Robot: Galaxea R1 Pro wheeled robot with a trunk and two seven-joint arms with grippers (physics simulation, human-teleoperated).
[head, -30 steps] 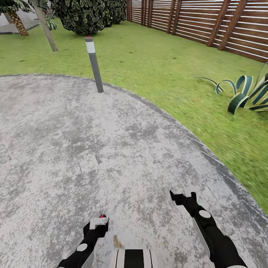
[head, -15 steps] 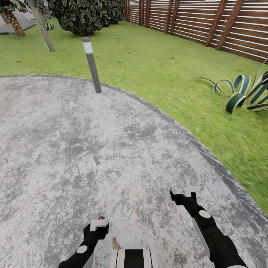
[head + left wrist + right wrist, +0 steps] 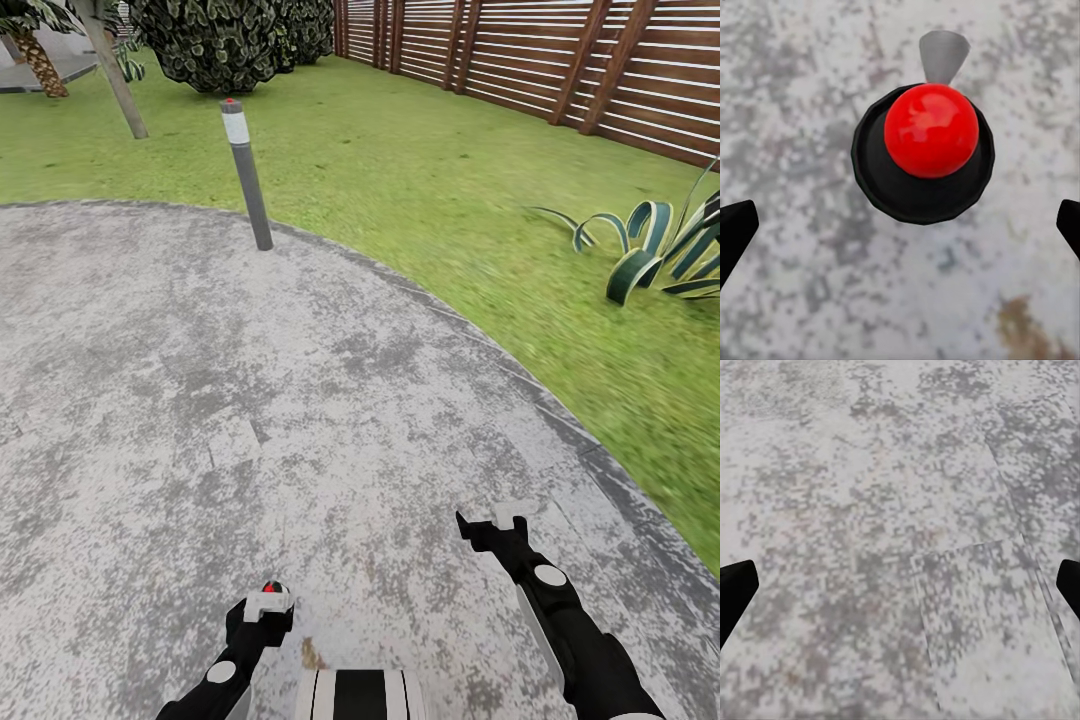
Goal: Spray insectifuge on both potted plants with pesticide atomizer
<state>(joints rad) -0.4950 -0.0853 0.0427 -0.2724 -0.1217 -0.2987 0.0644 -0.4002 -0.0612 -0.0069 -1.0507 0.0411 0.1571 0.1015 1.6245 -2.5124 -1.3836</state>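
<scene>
Both arms hang low over the round grey speckled patio [image 3: 250, 380], left gripper [image 3: 265, 601] and right gripper [image 3: 497, 522] with fingers spread wide, holding nothing. Grey bollard lamp post [image 3: 245, 175] stands left of centre; green lawn [image 3: 450, 190] and brown slatted fence [image 3: 560, 60] beyond.

A mottled grey-and-white paved patio [image 3: 250, 400] meets bright green lawn [image 3: 420, 170]. A brown slatted fence [image 3: 560, 70] stands behind dark green, white-striped leaves [image 3: 655, 250]. The grey bollard [image 3: 247, 170] carries a white band and red cap.
</scene>
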